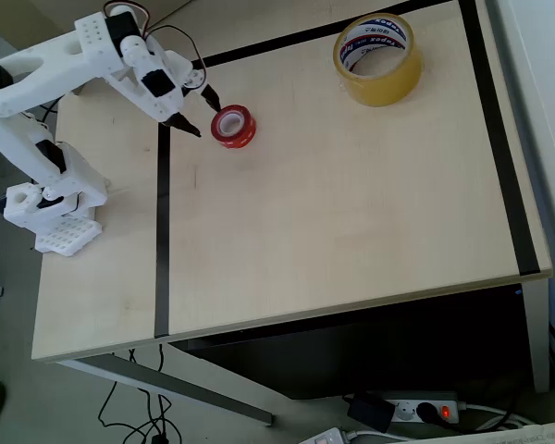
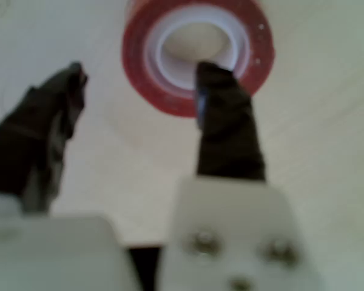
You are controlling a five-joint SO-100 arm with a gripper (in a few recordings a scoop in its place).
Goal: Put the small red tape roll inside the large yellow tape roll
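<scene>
White arm reaches in from the upper left of the overhead view, its base clamped at the table's left edge. Gripper sits low over the pale wood table, fingers partly open with nothing between them.

Overhead view: the two dark fingertips point toward the small red tape roll, which lies flat on the table just beyond them, slightly to the right and below. One tip sits near the roll's upper left rim; the other tip is just left of the roll. I cannot tell from here whether either one touches.

Wrist view: gripper shown from behind, both fingers black-wrapped. The right-hand finger has its tip over the near rim of the small red tape roll, overlapping the whitish core; whether it is inside the hole or merely above it is not clear, as the picture is soft. The left-hand finger stands well off to the left of the roll, bare table between it and the red ring. The roll lies ahead of the fingers, offset toward the right-hand one, not centred in the gap.

Large yellow tape roll lies flat near the table's far edge, well apart from the fingers and from the red roll, to the right in the overhead view. Its white core shows red and blue print.

Black tape lines cross the table; one runs directly under the gripper.
</scene>
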